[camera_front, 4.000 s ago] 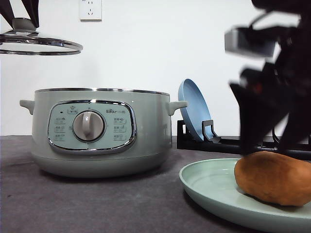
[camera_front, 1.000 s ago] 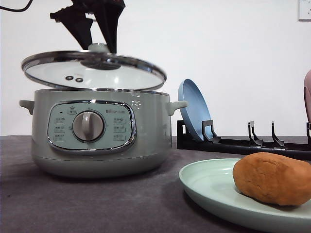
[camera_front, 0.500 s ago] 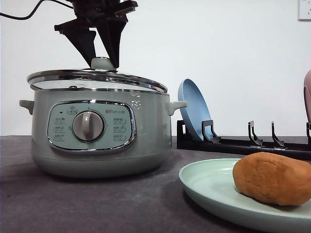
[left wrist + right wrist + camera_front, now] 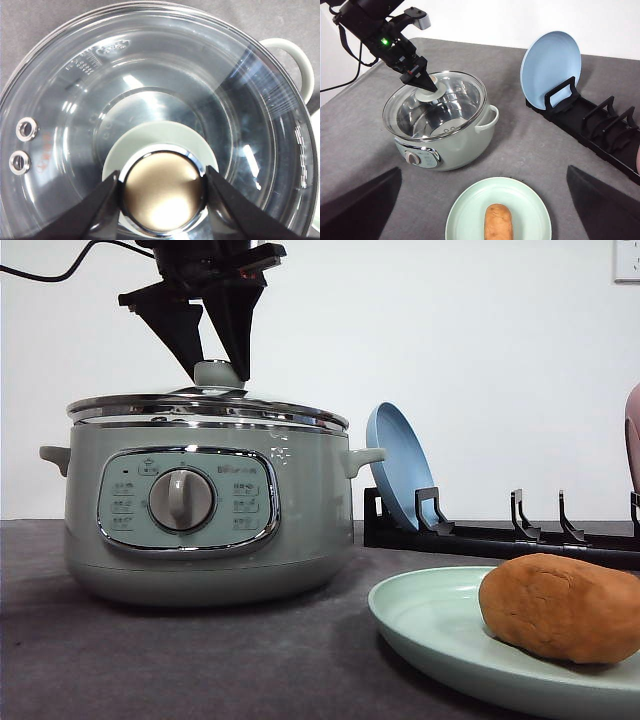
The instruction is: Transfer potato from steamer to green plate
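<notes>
We see the potato (image 4: 562,607) lying on the green plate (image 4: 430,625), which sits at the table's (image 4: 180,660) front edge, toward the right side. In the right wrist view the potato (image 4: 498,221) rests near the middle of the plate (image 4: 465,215), its long axis running front to back.

The steamer (image 4: 205,515) stands on the left half of the table, well apart from the plate, with its dial (image 4: 182,499) facing front. Its glass lid (image 4: 208,407) is held just above the pot's rim. The left gripper (image 4: 218,368) comes down from above, its 2 fingers clenched on the lid's knob (image 4: 217,373); in the left wrist view the fingers (image 4: 102,207) press against both sides of the knob (image 4: 162,187).

We see the right gripper's (image 4: 482,210) 2 dark fingers at the lower corners of its wrist view, spread wide and released, holding nothing, above the plate.

Along the table's back right side, a black dish rack (image 4: 592,127) holds 1 blue plate (image 4: 551,62) upright on its edge at the end nearer the steamer.
</notes>
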{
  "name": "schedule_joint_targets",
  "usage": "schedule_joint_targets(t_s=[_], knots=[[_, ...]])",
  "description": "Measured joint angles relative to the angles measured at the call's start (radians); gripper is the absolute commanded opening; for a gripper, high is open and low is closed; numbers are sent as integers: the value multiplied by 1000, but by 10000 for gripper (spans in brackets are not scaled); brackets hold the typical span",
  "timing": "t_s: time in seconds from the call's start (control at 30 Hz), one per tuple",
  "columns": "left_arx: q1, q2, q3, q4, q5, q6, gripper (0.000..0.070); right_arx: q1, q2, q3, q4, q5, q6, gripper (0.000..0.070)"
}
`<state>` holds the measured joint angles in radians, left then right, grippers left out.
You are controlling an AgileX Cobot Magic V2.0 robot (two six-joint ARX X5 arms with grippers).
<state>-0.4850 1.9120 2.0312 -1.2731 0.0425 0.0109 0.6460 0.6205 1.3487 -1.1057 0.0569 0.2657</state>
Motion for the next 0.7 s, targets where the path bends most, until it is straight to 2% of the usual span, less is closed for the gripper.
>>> schedule_joint_targets(t_s=[0.7], knots=[[0,17,0,38,-3,33,0,0,0,0,0,26,-6,669]])
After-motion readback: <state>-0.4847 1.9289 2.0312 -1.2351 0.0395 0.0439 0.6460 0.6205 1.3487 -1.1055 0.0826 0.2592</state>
